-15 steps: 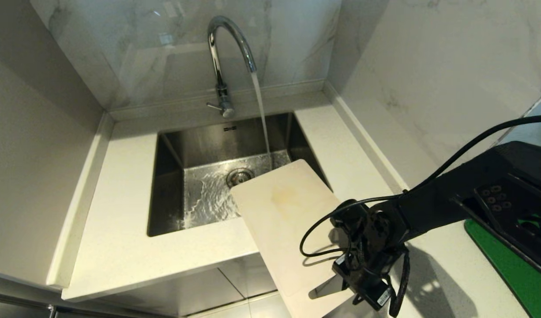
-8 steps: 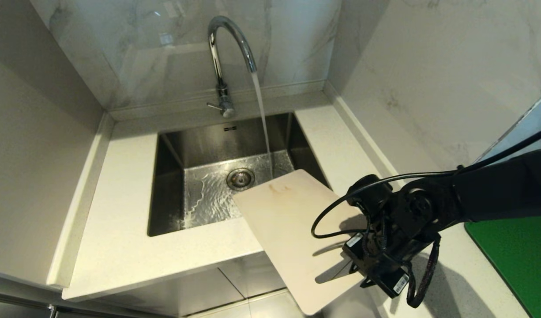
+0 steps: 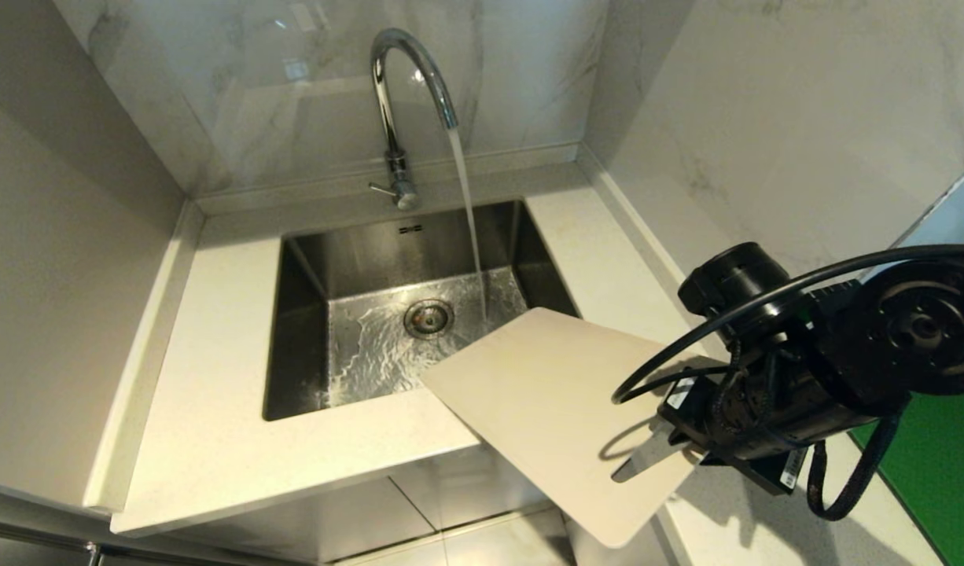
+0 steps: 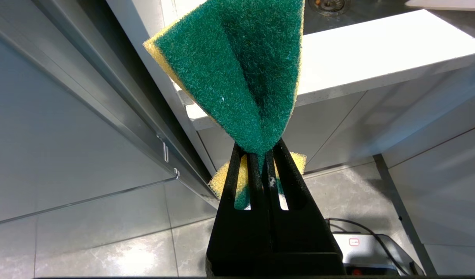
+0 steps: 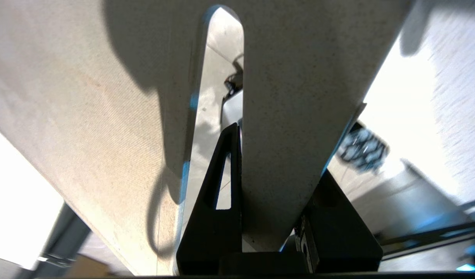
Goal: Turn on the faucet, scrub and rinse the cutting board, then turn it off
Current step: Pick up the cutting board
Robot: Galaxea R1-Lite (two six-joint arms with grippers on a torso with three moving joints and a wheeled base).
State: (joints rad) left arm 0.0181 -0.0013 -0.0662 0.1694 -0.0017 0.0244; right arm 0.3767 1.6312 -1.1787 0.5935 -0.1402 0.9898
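With right gripper (image 5: 241,162) jaws clamped on its slot bar, stiff wet board (image 3: 553,409) near faucet (image 3: 403,102) looks slippery; left gripper (image 4: 260,159) pinches sponge (image 4: 237,73).

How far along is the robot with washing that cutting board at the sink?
Done: the faucet is on, water pouring into the sink. In hand: the right gripper holds the cutting board by its slot-handle end, tilted over the counter edge, beside the stream rather than under it. The left gripper pinches the sponge higher than the counter. Left: scrubbing, rinsing, and shutting off the water.
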